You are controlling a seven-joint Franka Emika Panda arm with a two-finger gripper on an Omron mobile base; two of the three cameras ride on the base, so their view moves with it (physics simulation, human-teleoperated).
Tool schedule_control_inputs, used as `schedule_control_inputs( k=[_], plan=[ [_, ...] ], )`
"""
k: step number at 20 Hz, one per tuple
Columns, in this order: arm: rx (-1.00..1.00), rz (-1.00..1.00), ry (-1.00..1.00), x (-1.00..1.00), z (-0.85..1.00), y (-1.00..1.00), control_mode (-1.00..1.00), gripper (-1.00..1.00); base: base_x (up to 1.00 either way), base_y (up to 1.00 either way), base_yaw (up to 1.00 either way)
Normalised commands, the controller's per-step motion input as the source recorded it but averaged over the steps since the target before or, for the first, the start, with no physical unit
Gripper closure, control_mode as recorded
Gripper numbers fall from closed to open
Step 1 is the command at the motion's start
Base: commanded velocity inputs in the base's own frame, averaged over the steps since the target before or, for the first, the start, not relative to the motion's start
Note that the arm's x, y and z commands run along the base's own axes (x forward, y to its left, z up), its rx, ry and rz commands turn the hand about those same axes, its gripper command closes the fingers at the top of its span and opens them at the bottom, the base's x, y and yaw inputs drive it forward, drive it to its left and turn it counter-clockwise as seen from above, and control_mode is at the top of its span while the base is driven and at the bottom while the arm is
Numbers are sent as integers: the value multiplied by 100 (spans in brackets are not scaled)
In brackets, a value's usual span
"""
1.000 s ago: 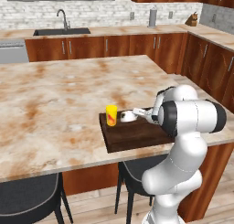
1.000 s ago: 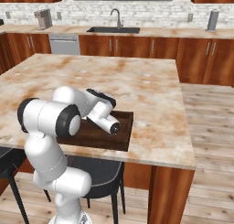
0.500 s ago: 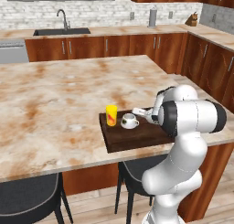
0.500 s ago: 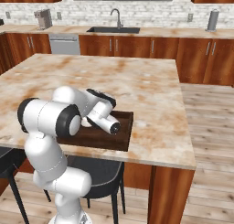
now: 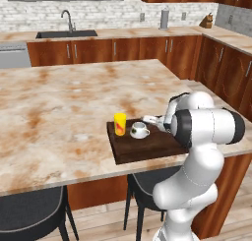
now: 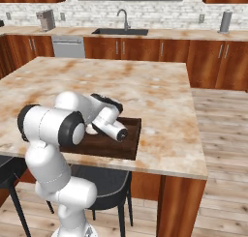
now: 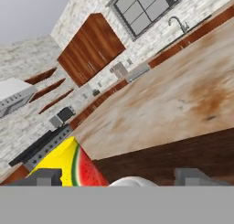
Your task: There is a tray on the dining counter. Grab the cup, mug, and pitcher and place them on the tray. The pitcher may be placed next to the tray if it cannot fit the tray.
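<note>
Left base view shows the mug (image 5: 139,131) on the tray (image 5: 147,146) just ahead of the gripper (image 5: 150,120), the cup (image 5: 119,124) beyond it. Hand view shows fingers (image 7: 45,177) spread apart, holding nothing. Right base view: the arm hides both vessels; the pitcher (image 6: 225,21) is not in view.
</note>
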Motion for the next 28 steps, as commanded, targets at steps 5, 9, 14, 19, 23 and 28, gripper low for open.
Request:
schedule_control_inputs(
  k=[5,9,14,19,23,28],
  plan=[
    [-6,-2,15,-6,86,0,-100,-100,0,0,0],
    [-11,-6,15,-47,88,-1,-100,-100,0,0,0],
    [-12,-8,19,-73,82,-5,-100,-100,0,0,0],
    [-17,-11,16,-69,55,-18,-100,-100,0,0,0],
    [-19,-2,11,-67,39,-41,-100,-100,0,0,0],
    [-29,-2,7,-61,27,-23,-100,-100,0,0,0]
  ],
)
